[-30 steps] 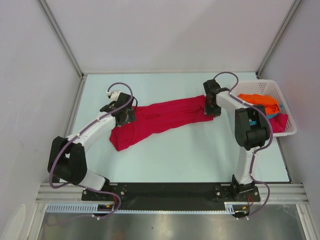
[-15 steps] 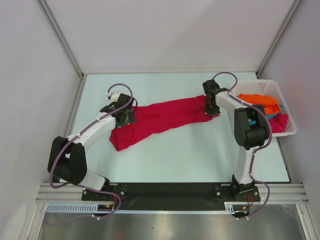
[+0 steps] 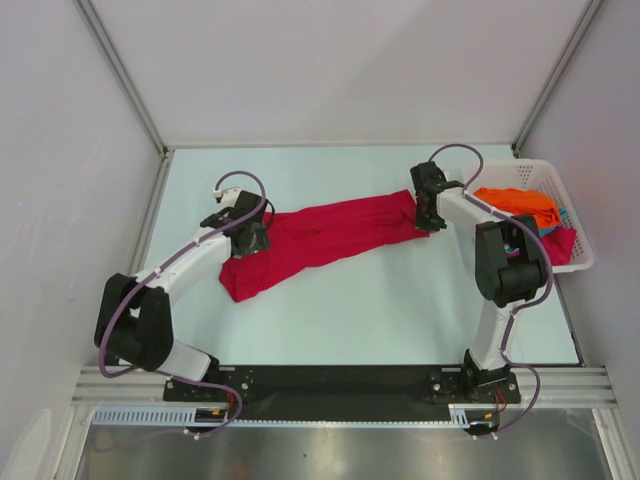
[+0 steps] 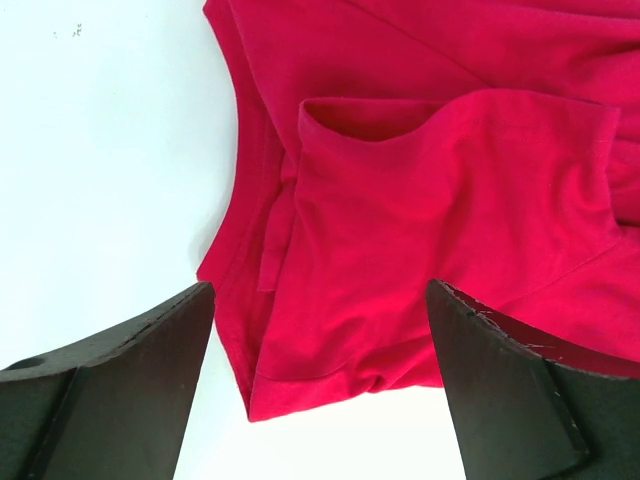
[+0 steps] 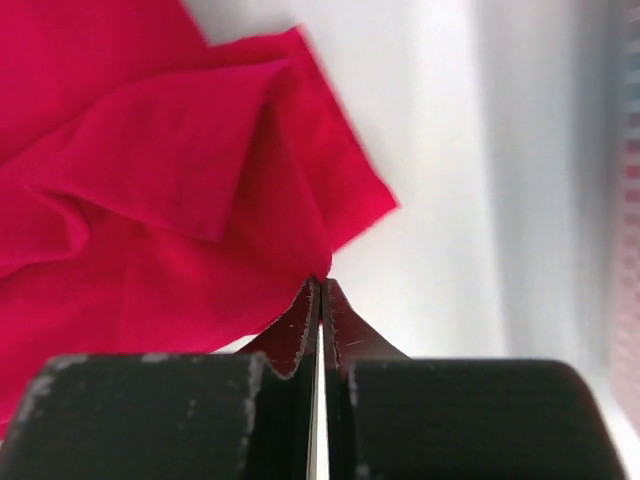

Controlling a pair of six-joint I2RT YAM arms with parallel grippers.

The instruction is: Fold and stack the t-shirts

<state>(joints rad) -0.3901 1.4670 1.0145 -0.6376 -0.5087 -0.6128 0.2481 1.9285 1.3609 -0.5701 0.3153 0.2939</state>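
In the top view, the red shirt (image 3: 320,238) is lying stretched and rumpled between the two grippers. The left gripper (image 3: 250,238) is sitting over one end and the right gripper (image 3: 428,214) at the other. An orange shirt (image 3: 520,205) and a teal shirt (image 3: 562,216) are waiting in the basket (image 3: 565,266), beyond the right fingers.

In the left wrist view, the fingers (image 4: 130,370) are standing wide apart, gripping nothing. A sleeve hem is lying between them, with overlapping layers just ahead. Closing here is likely to catch only air, well above the cloth.

In the right wrist view, the fingers (image 5: 300,320) are pressing together, apparently pinching only the cloth's edge at their tips. With so thin a bite, any pull is risking the corner slipping free.
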